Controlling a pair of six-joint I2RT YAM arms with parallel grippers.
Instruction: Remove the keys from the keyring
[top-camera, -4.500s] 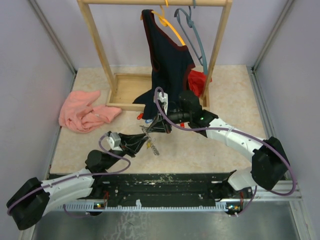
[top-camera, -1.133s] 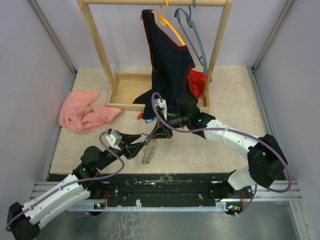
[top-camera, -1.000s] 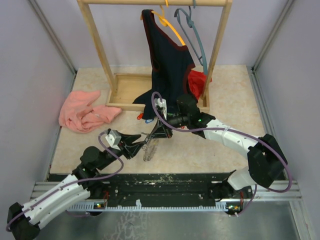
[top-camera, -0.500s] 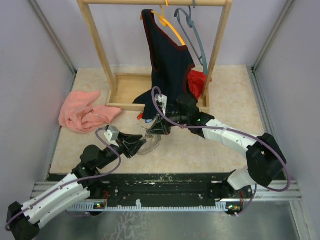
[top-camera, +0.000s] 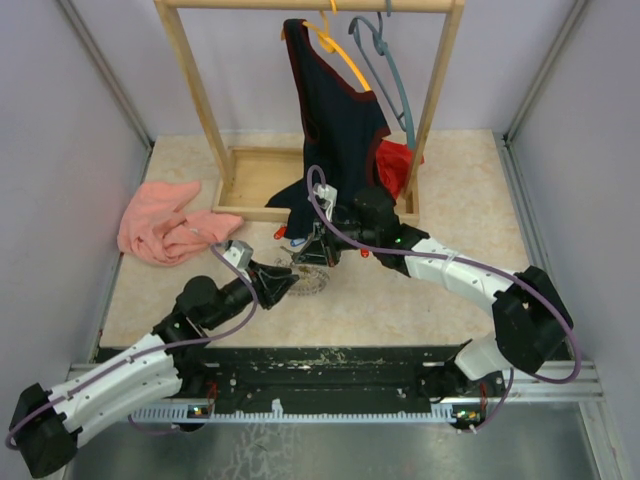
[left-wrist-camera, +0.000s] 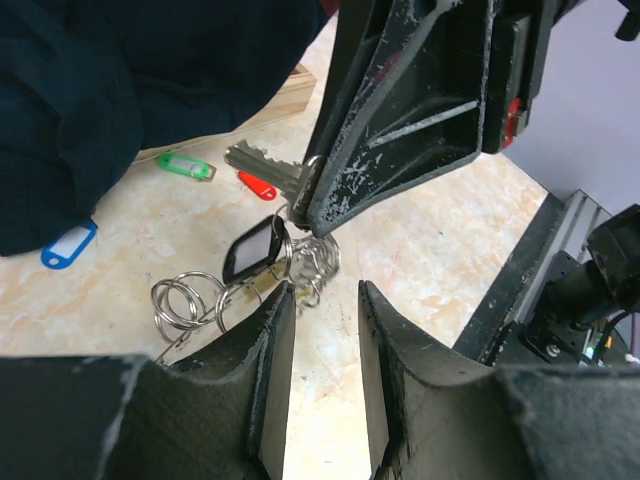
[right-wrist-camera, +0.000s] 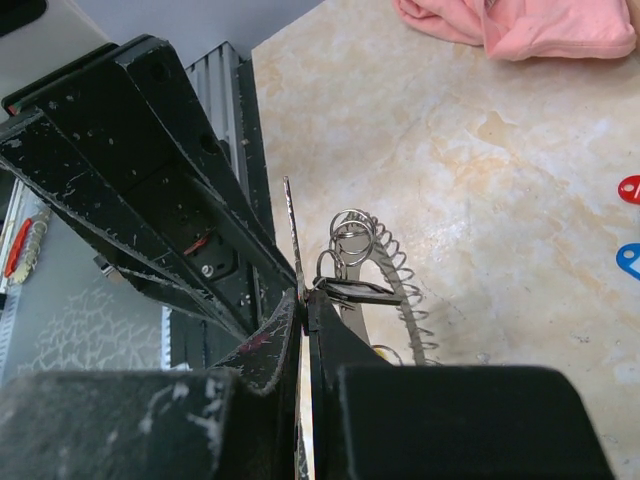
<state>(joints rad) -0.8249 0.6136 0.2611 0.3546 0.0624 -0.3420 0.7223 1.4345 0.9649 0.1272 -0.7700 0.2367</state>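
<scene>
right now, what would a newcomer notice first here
Mid-table, the right jaws are shut on a silver key at the keyring, with the left jaws open just short of it. Behind hangs a dark garment on a wooden rack; a pink cloth lies at the left.

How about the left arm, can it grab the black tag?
Probably yes. The left end effector is open just short of the black tag, nothing between, though the right end effector holding the silver key crowds close.
</scene>
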